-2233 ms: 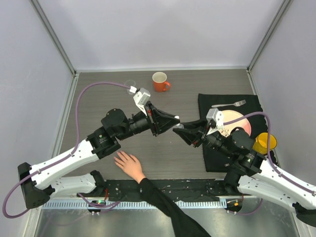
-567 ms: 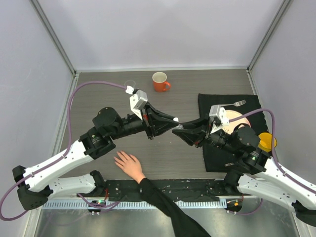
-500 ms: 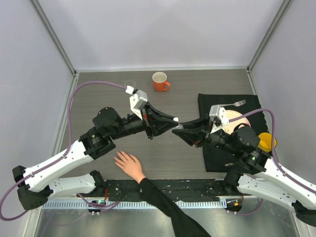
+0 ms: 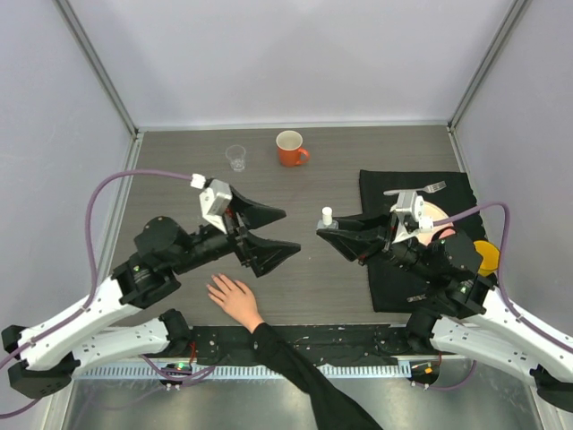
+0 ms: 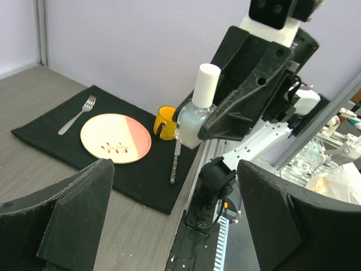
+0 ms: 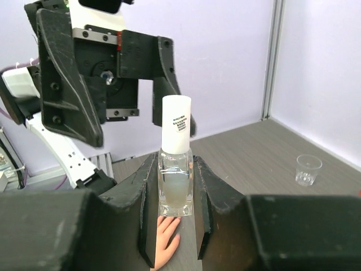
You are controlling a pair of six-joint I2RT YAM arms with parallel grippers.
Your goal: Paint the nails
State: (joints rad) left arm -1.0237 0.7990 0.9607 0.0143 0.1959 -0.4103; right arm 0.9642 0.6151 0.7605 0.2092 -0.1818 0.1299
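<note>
The right gripper pinches the bottle upright; left gripper gapes wide, apart. The white cap looks seated; grip it squarely, twist without tilting.

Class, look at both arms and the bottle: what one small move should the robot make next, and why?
Probably the left gripper, open and empty, should advance to the white cap and close on it to unscrew it. The right gripper holds the bottle upright with the cap on, so no brush is free yet, while the hand lies spread nearby.
</note>
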